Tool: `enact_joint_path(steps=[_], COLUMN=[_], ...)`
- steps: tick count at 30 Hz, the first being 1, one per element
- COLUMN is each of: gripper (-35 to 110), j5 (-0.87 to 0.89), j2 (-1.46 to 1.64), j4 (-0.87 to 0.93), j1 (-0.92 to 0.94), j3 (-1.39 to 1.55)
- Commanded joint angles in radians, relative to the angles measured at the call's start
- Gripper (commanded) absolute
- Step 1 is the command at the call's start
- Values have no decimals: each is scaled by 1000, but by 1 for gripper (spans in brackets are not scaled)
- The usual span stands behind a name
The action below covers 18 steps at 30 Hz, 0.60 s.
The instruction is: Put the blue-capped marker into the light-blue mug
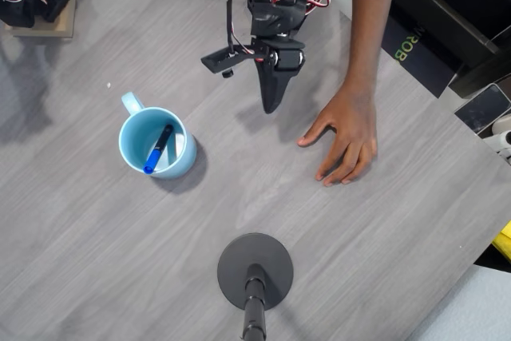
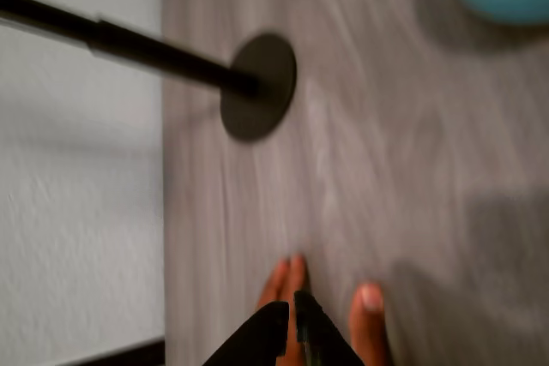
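So from your overhead view, the blue-capped marker [image 1: 159, 149] is already sitting inside the light-blue mug [image 1: 130, 150], leaning at a slant with the blue cap down toward the lower-left wall and the black barrel pointing up toward the far rim. The mug stands upright on the left part of the grey wood-grain bench [image 1: 96, 261], its little loop handle sticking out at the upper left.

Your gripper [image 1: 271, 105] hangs over the bench well to the right of the mug, tip pointing down the picture, and it's carrying nothing. The jaws look closed together to a point, both from overhead and in the wrist view [image 2: 290, 332], where the two dark tips meet with barely a sliver between them.

There's a person's hand [image 1: 345, 135] resting flat on the bench just to the right of the gripper, fingers spread and pointing toward the lower left, forearm coming in from the top edge. In the wrist view, which is pretty blurry, you can see a few of those fingertips [image 2: 370, 299] right behind the jaw tips.

A black round stand base [image 1: 255, 271] with its pole sits near the bottom edge, apart from the mug and the hand.
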Motion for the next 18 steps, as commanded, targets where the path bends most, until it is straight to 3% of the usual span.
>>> enact_joint_path(steps=[1,18], gripper=[0,0], j5=[20,78], j2=[8,156], j4=[2,21], j1=[-69,-267], j3=[17,253])
